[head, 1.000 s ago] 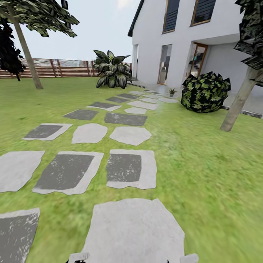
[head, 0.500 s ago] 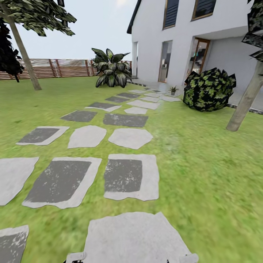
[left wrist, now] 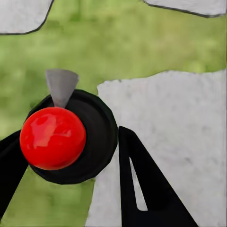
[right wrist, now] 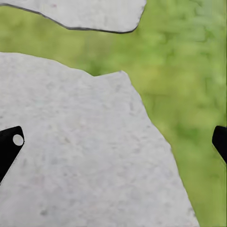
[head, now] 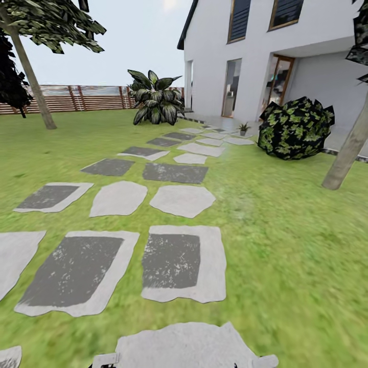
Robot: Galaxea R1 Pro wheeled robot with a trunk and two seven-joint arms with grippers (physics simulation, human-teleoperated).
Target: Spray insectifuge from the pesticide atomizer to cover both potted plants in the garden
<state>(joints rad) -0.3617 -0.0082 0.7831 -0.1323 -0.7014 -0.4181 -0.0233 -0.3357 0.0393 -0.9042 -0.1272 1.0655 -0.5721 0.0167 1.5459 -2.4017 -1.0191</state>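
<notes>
In the left wrist view the pesticide atomizer (left wrist: 71, 137) is seen end-on: a red dome on a round black body with a grey nozzle. My left gripper (left wrist: 66, 144) is shut on it, one black finger (left wrist: 142, 189) against each side, above a stepping stone and grass. My right gripper (right wrist: 113, 142) is open with nothing between its fingertips, over a pale stone (right wrist: 80, 156). In the head view one potted plant (head: 243, 128), a small green rosette in a grey pot, stands far ahead on the paving by the house. The garden lawn (head: 286, 245) spreads all around.
Grey stepping stones (head: 174, 260) lead ahead toward the white house (head: 245, 51). A dark mottled bush (head: 296, 128) and a tree trunk (head: 347, 153) stand to the right. A big-leaved plant (head: 153, 97), another tree (head: 33, 76) and a slat fence (head: 76, 97) lie far left.
The whole head view has shifted: the camera has moved forward along the path, so the stones, the bush and the house sit closer. Nothing in the garden has moved.
</notes>
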